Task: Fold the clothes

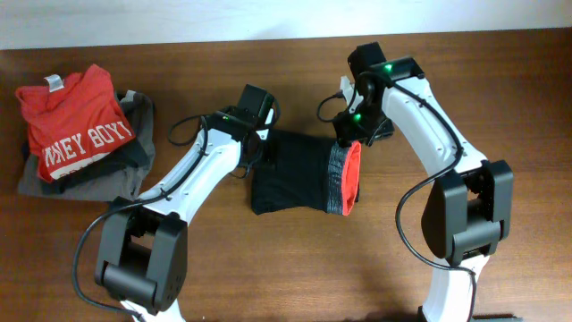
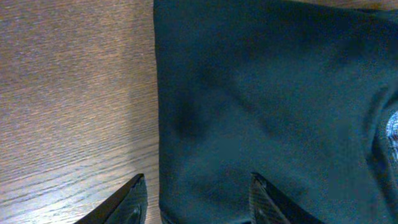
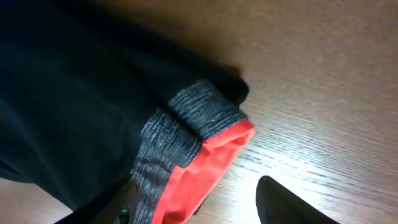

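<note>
Fingers apart on left gripper, straddling trousers edge, gripping nothing. Right gripper likewise spread either side of waistband, unclamped. Shirt lettering partly reads "KEY BOY".

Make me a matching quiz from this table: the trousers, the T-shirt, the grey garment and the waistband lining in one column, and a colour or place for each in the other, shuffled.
Things:
1. trousers
2. T-shirt
3. grey garment
4. waistband lining

Colour or place:
A. red-orange
B. lying under the T-shirt
C. black, folded
D. red with white lettering

Pairs: 1-C, 2-D, 3-B, 4-A.
</note>
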Controlling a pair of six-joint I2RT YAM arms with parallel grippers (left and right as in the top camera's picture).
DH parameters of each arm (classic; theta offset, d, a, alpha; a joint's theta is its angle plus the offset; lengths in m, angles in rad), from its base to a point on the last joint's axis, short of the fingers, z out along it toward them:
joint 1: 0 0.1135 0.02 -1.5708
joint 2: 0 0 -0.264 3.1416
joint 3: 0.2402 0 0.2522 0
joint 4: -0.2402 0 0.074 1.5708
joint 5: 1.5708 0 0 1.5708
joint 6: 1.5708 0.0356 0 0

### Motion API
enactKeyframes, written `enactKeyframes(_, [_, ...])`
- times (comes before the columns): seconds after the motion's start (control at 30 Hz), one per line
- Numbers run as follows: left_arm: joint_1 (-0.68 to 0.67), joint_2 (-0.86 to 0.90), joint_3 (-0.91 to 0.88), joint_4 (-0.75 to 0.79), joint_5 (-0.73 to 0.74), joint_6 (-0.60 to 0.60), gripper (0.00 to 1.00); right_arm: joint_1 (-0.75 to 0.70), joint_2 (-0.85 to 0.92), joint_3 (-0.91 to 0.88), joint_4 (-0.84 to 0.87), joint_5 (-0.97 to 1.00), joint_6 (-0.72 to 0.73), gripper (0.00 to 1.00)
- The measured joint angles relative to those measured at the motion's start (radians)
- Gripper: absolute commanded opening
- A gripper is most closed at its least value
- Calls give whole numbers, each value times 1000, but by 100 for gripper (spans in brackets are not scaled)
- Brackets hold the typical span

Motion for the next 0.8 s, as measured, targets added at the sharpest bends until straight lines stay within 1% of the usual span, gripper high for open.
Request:
enactKeyframes(0.23, [0,0,0,-1,0,0,53,0,27,-39,21,-77,-37,65])
enactKeyframes(0.4, [0,0,0,-1,0,0,53,0,45,-42,26,-89,-53,65])
enactKeyframes(0.53, [0,0,0,-1,0,0,54,0,60,-42,27,-90,-57,59])
enactKeyframes(0.8, [0,0,0,-1,0,0,53,0,75,-42,34,-100,-60,56])
